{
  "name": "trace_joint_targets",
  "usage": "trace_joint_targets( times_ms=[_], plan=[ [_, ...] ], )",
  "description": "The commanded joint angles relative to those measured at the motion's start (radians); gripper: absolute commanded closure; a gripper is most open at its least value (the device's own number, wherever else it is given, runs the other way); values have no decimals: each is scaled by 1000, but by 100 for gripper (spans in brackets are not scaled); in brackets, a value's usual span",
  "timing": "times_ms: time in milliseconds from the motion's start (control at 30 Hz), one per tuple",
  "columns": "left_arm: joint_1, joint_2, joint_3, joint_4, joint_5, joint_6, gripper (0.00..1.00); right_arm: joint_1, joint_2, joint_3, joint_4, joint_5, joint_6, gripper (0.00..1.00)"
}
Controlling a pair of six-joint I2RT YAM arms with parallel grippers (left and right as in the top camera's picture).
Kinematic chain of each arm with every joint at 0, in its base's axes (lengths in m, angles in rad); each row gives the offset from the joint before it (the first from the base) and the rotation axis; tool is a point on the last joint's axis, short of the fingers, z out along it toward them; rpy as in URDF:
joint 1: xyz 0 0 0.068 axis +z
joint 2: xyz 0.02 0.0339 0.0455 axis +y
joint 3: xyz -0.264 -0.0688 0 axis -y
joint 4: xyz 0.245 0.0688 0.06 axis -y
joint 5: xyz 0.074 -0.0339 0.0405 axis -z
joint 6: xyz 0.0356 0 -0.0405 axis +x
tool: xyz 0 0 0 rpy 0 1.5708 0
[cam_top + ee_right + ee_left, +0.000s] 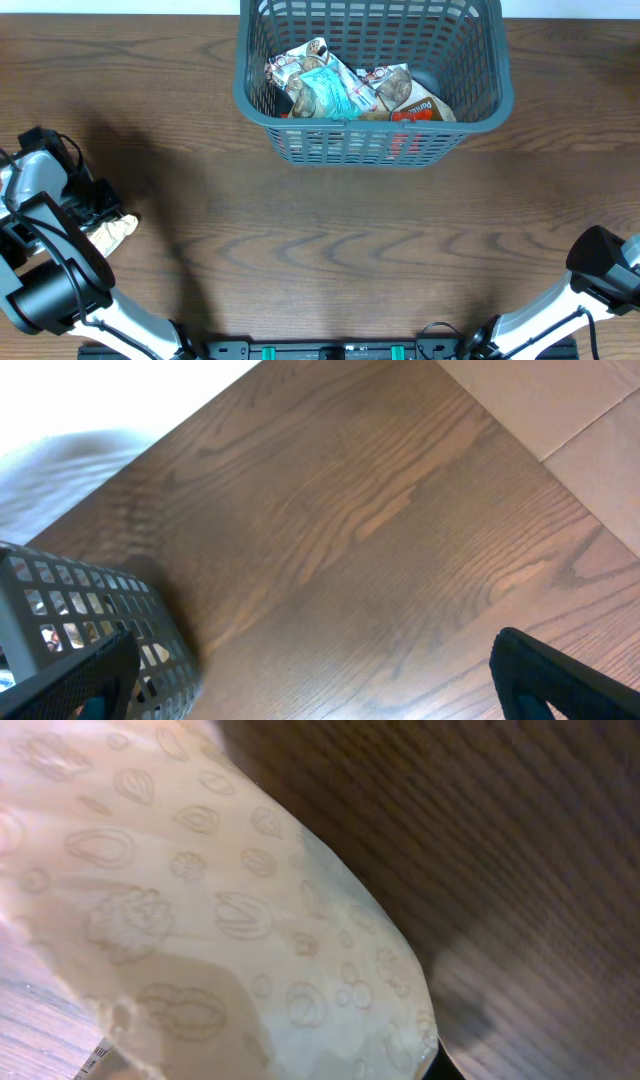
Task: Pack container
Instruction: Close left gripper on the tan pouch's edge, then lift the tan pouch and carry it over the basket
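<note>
Overhead: we're seeing the large rectangular grey-blue slotted plastic basket (440, 140) sitting at top centre of the frame on the dark wood-grain table (330, 250). It's already holding several crinkled printed snack packets (330, 85). The left gripper (104, 220) is sitting at the left edge, right at a small beige foil packet (115, 232), well apart from the basket. The right arm (600, 262) is hanging at lower right, with its gripper not showing in this view.

Left wrist: the beige foil packet (220, 920), printed with nut outlines, is filling most of the frame, with table at upper right. The jaws are clamped on it.

Right wrist: the right gripper (315, 650) is spread wide, with nothing between its dark fingertips (560, 675). A corner of the basket (100, 600) is showing at lower left.

We're reading this as the pick of the one packet outside the basket. The next move is calling for a lift clear of the table, a carry toward top centre above the rim, then a release over the packets inside. Thin foil could be slipping if it's pinched at an edge.
</note>
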Motion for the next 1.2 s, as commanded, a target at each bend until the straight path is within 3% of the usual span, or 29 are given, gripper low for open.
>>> trace_joint_targets(
  times_ms=[0, 333, 533, 667, 833, 1033, 1167],
  plan=[
    [-7, 1, 4, 10, -5, -82, 94, -3, 2, -6, -2, -5, 14, 1],
    [-181, -282, 187, -98, -1, -103, 94, -3, 2, -6, -2, -5, 14, 1],
    [-365, -505, 346, -47, -2, -128, 94, -3, 2, -6, -2, -4, 14, 1],
    [-520, -594, 424, 43, -2, -139, 94, -3, 2, -6, -2, -4, 14, 1],
    [-707, -631, 433, 243, -2, -260, 94, -3, 2, -6, -2, -4, 14, 1],
    [-877, -552, 433, 512, -2, -262, 94, -3, 2, -6, -2, -4, 14, 1],
    [-960, -457, 433, 603, -2, -262, 94, -3, 2, -6, -2, -5, 14, 1]
  ],
)
